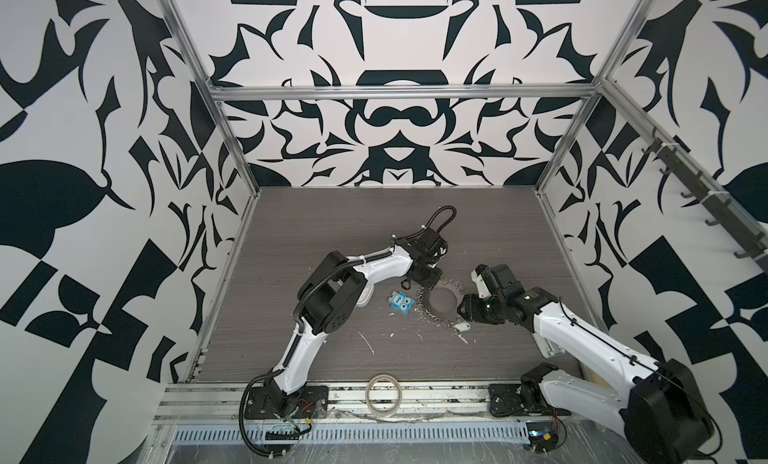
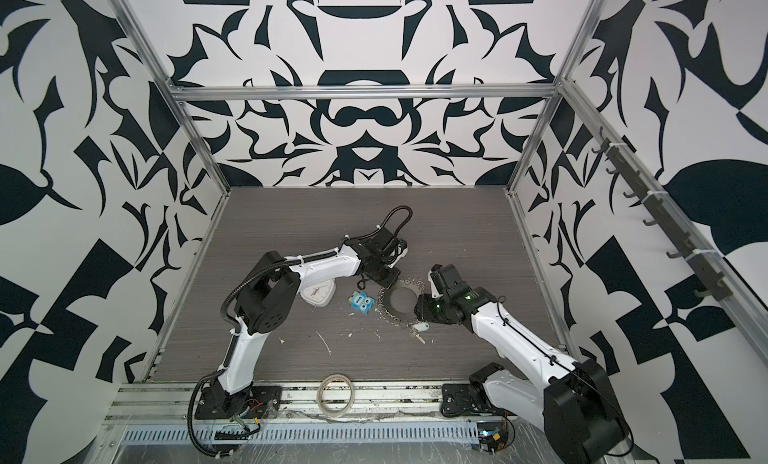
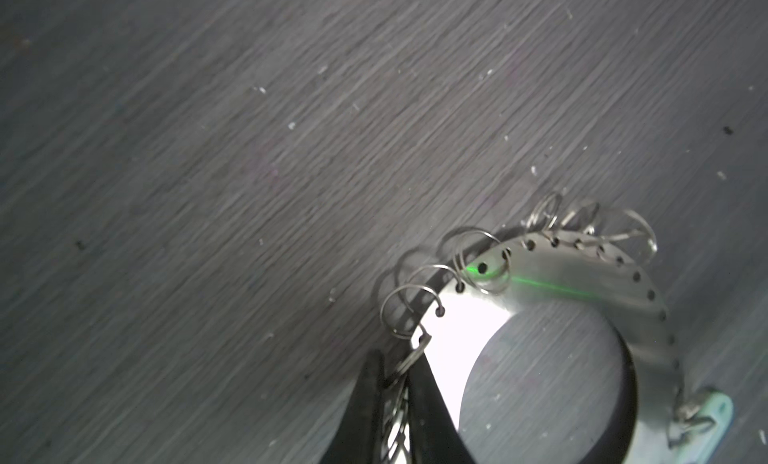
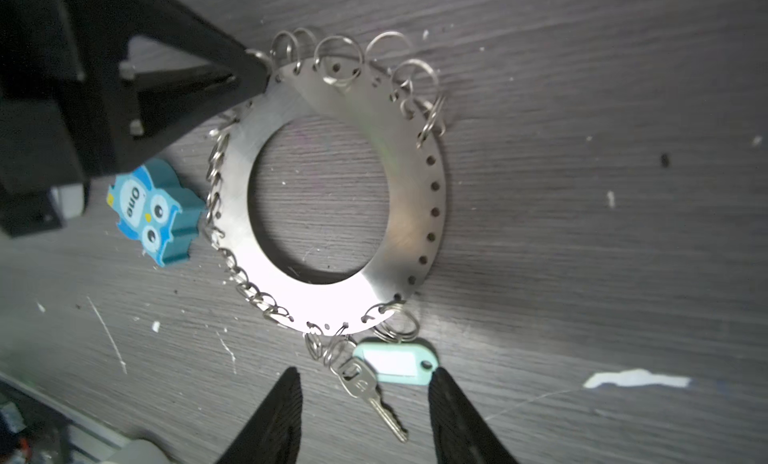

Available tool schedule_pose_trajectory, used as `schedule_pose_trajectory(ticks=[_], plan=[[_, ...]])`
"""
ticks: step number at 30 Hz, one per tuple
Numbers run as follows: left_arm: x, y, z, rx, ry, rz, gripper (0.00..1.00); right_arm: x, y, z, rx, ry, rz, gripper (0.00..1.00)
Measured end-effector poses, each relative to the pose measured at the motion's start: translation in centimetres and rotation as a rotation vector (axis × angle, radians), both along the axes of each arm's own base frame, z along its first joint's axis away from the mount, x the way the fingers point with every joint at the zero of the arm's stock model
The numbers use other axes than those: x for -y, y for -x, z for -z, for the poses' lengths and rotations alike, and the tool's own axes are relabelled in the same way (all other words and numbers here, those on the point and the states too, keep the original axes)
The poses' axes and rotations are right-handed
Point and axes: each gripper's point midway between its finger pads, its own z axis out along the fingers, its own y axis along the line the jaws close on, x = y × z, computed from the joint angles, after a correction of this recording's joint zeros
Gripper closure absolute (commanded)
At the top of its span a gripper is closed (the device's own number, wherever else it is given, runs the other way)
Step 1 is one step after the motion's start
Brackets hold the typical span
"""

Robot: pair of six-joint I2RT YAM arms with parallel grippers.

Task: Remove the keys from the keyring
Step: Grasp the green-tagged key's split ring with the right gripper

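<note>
Left tool (image 3: 397, 358): I pinched the keyring (image 4: 411, 217) rim rings.
Right tool (image 4: 366, 372): spread, I straddled keys (image 4: 360, 386) on counter (image 4: 582, 233).

Grey table (image 4: 582, 233): keyring (image 4: 415, 217), keys (image 4: 359, 385), owl toy (image 4: 145, 210).

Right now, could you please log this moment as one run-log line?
left gripper: closed on keyring rim rings | right gripper: open, jaws either side of keys | keys: attached to keyring, lying on table
</note>
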Motion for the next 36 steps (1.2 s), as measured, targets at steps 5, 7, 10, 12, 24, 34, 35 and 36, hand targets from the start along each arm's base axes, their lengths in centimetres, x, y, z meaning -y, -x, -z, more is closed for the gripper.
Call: schedule_pose_trajectory(ticks=[5, 7, 10, 12, 24, 34, 35, 36], plan=[[0.4, -1.3, -0.1, 0.018, 0.01, 0.002, 0.83, 0.4, 0.1, 0.4, 0.002, 0.046, -0.036, 0.64], [0.5, -1.9, 0.0, 0.026, 0.01, 0.004, 0.82, 0.6, -0.1, 0.5, -0.003, 0.07, -0.047, 0.65], [0.3, -2.5, 0.1, 0.033, 0.007, 0.007, 0.8, 0.6, -0.4, 0.6, -0.016, 0.089, -0.051, 0.67], [0.1, -2.7, 0.3, 0.035, 0.003, 0.008, 0.77, 0.5, -0.5, 0.7, -0.024, 0.091, -0.05, 0.69], [-0.5, -3.2, 0.1, 0.041, 0.0, 0.007, 0.47, -0.5, -0.7, 1.5, -0.075, 0.066, -0.006, 0.75], [-0.5, -3.4, -4.4, 0.11, 0.062, 0.004, 0.43, -1.5, -1.5, 2.9, -0.12, 0.046, 0.007, 0.75], [-0.5, -3.4, -4.9, 0.119, 0.07, 0.004, 0.43, -1.6, -1.5, 3.0, -0.122, 0.045, 0.007, 0.75], [-0.5, -3.5, -5.3, 0.127, 0.076, 0.002, 0.43, -1.6, -1.6, 3.1, -0.127, 0.044, 0.008, 0.74]])
